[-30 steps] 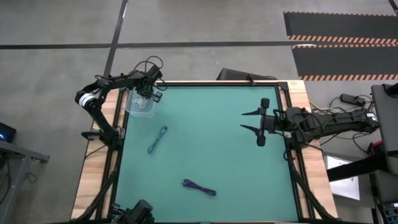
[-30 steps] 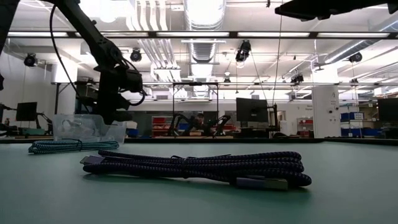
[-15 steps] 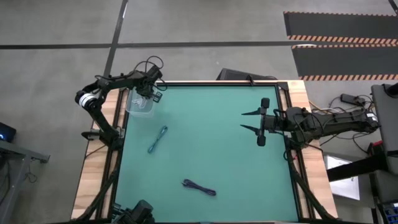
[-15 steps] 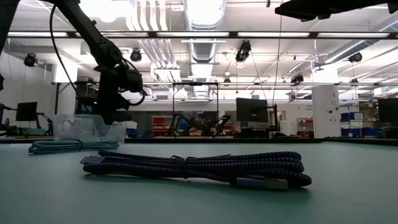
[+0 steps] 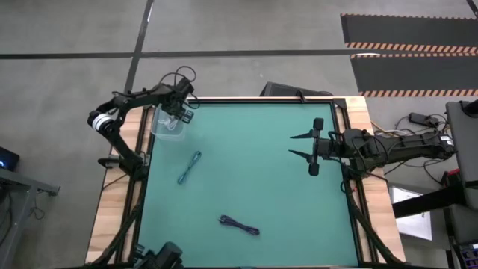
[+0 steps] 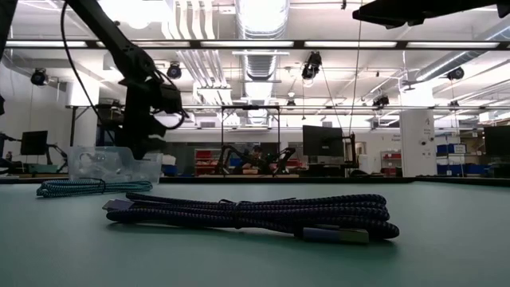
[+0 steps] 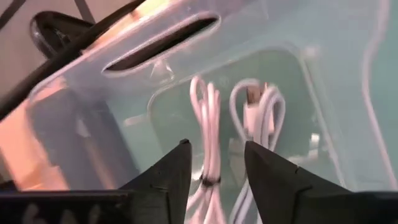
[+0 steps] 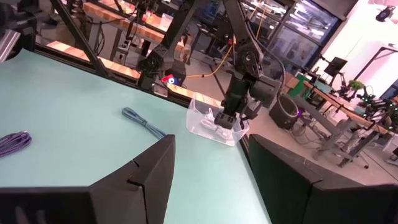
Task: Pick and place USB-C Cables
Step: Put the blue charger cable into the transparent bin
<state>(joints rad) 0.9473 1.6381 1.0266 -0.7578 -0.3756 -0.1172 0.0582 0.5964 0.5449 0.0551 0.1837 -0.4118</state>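
Observation:
My left gripper [image 5: 178, 113] hangs open over a clear plastic bin [image 5: 167, 124] at the table's far left corner. In the left wrist view its fingers [image 7: 217, 146] stand apart above two white USB-C cables [image 7: 208, 124] [image 7: 261, 118] lying bundled on the bin's floor. A teal cable [image 5: 190, 167] lies on the green mat nearer than the bin. A dark purple cable [image 5: 239, 225] lies near the front edge, close to the low camera [image 6: 247, 214]. My right gripper [image 5: 293, 145] waits open at the right side, above the mat.
The green mat [image 5: 254, 187] lies bare between the two loose cables and the right arm. A wooden frame [image 5: 119, 194] borders the table. The bin's walls [image 6: 111, 163] rise around the white cables. The right wrist view shows the left arm [image 8: 242, 81] standing over the bin [image 8: 217, 127].
My left gripper has shifted a little toward the table's left edge while staying over the bin. The teal and purple cables lie where they were.

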